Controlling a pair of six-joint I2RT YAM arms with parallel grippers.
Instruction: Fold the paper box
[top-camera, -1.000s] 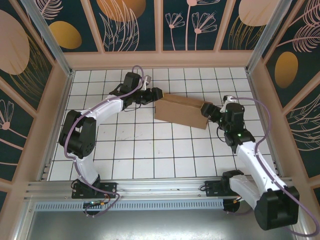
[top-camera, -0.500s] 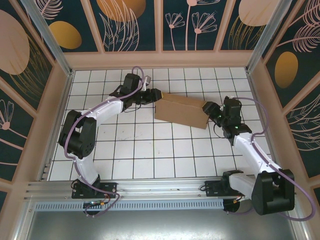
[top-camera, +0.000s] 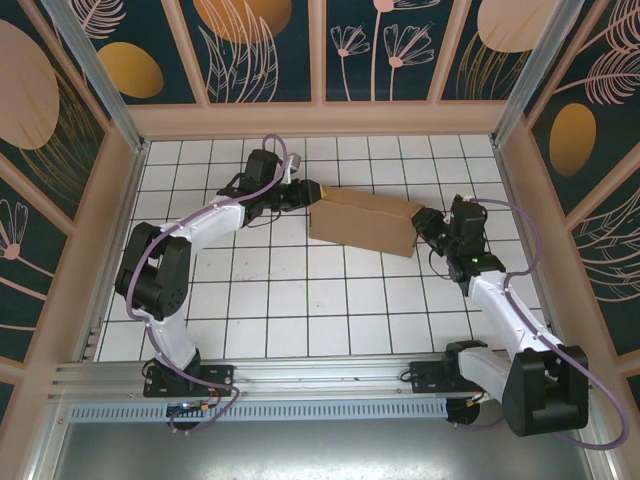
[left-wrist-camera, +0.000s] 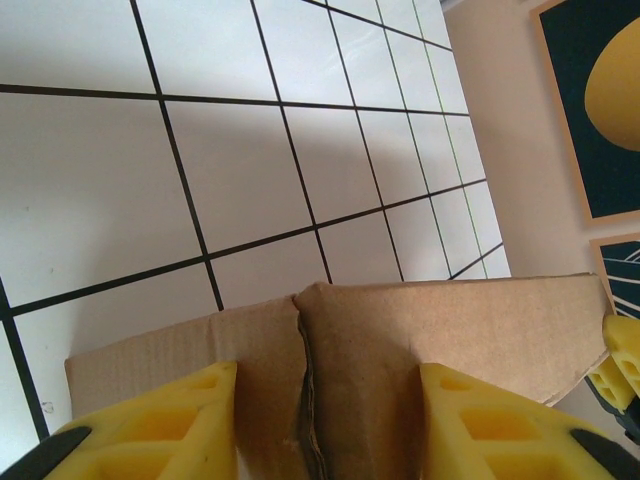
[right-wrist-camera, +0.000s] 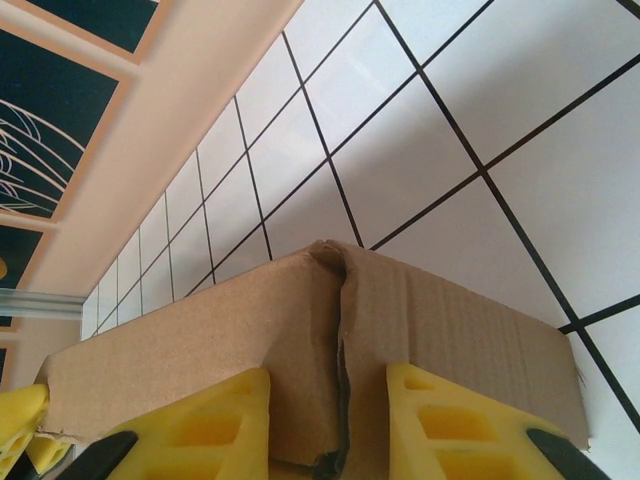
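Paper box (top-camera: 365, 222) toward desk's far edge, right of centre, walls already raised. Left hand (top-camera: 308, 190) and right hand (top-camera: 424, 220) both clamped, straddling opposite ends. End seams gape; tucking probably left.

A brown paper box (top-camera: 362, 222) lies on the far half of the white tiled table (top-camera: 300, 300). Its long side runs left to right, with the right end a little nearer. The left gripper (top-camera: 308, 191) meets the box at its far left corner, its arm reaching in from the left. The right gripper (top-camera: 424, 221) meets the box's right end. A purple cable (top-camera: 150, 255) loops along the left arm. A metal rail (top-camera: 300, 375) crosses the near edge.
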